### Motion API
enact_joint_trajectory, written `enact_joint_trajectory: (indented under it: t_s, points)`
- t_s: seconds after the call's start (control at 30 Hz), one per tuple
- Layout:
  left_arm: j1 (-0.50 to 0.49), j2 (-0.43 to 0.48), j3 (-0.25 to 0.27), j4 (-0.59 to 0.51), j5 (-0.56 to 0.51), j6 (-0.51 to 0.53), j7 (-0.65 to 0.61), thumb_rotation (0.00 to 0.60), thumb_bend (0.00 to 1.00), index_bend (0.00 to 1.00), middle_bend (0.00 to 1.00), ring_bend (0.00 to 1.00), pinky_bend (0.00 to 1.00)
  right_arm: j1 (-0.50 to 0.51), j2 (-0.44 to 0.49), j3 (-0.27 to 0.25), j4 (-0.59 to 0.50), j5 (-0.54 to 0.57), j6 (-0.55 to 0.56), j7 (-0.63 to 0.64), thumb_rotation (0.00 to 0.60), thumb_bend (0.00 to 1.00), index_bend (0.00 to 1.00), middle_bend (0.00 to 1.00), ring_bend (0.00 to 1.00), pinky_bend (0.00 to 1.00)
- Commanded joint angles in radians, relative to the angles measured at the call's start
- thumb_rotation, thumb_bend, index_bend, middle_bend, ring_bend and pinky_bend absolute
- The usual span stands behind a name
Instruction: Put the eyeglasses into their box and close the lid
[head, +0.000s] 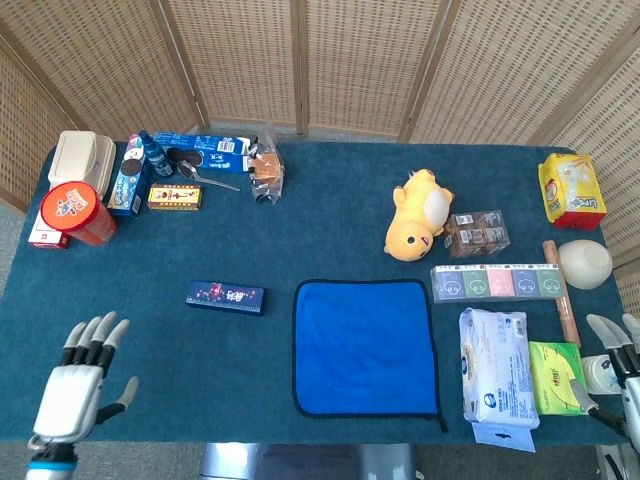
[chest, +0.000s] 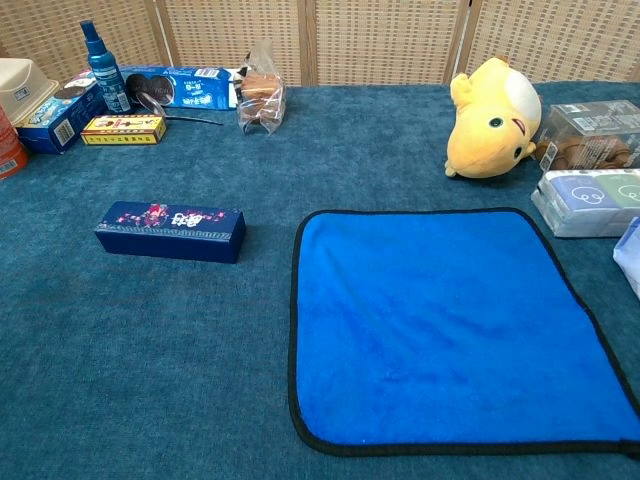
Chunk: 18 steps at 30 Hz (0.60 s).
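The dark blue eyeglasses box (head: 225, 296) (chest: 170, 231) lies shut on the table, left of the blue cloth (head: 365, 347) (chest: 455, 325). What looks like a spoon (head: 188, 165) (chest: 152, 93) lies at the back left, against the cookie pack (head: 207, 152). My left hand (head: 80, 385) hovers at the front left corner, fingers spread and holding nothing, well clear of the box. My right hand (head: 612, 362) shows at the right edge with fingers apart, beside the green packet (head: 557, 378). The chest view shows neither hand.
A red tub (head: 75, 212), a blue bottle (head: 150, 155) and small boxes crowd the back left. A yellow plush (head: 420, 212) (chest: 492, 120), tissue packs (head: 495, 282) and a wipes pack (head: 497, 378) fill the right side.
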Motion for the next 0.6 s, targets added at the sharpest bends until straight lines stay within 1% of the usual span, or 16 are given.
enact_joint_trajectory:
  t_s: [0.03, 0.13, 0.27, 0.6]
  points:
    - [0.065, 0.029, 0.035, 0.029, 0.031, 0.047, -0.044, 0.511, 0.33, 0.00, 0.00, 0.00, 0.00, 0.025, -0.013, 0.005, -0.016, 0.010, -0.048, -0.080, 0.600, 0.28, 0.10, 0.15, 0.01, 0.12]
    - [0.092, 0.043, 0.039, 0.041, 0.040, 0.057, -0.060, 0.508, 0.33, 0.00, 0.00, 0.00, 0.00, 0.036, -0.027, 0.009, -0.018, 0.020, -0.070, -0.121, 0.600, 0.28, 0.10, 0.15, 0.01, 0.11]
    - [0.114, 0.056, 0.032, 0.051, 0.053, 0.066, -0.068, 0.512, 0.33, 0.00, 0.00, 0.00, 0.00, 0.047, -0.045, 0.009, -0.019, 0.031, -0.097, -0.158, 0.600, 0.28, 0.10, 0.15, 0.01, 0.11]
    - [0.136, 0.078, -0.017, 0.047, 0.092, 0.082, -0.091, 0.525, 0.33, 0.00, 0.00, 0.00, 0.00, 0.065, -0.080, 0.016, -0.023, 0.061, -0.131, -0.201, 0.600, 0.28, 0.11, 0.15, 0.00, 0.11]
